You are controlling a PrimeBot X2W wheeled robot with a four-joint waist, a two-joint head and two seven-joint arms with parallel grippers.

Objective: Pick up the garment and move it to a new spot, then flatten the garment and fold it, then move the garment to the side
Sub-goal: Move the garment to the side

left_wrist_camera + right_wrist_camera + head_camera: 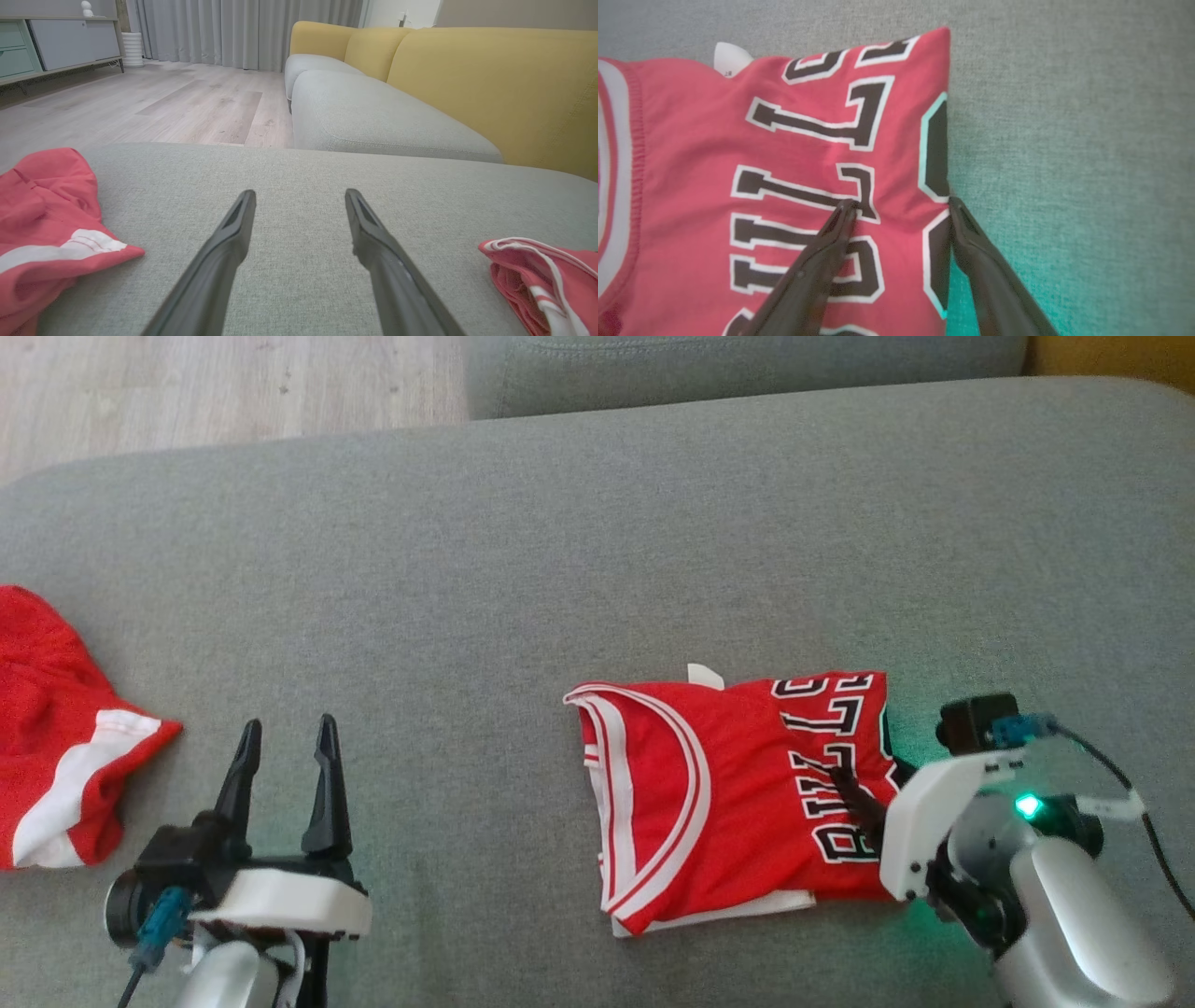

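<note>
The folded red jersey [728, 793] is lying right of centre in the lower half of the head view, on the grey sofa cushion [560, 551]. The right gripper [901, 203] is standing spread over the jersey's right edge, with one finger touching the black lettering and the other sitting at the fold. At lower left, the left gripper [288, 726] is hanging spread over bare cushion. A second red garment [56, 747] with a white stripe is lying at the left edge.
</note>
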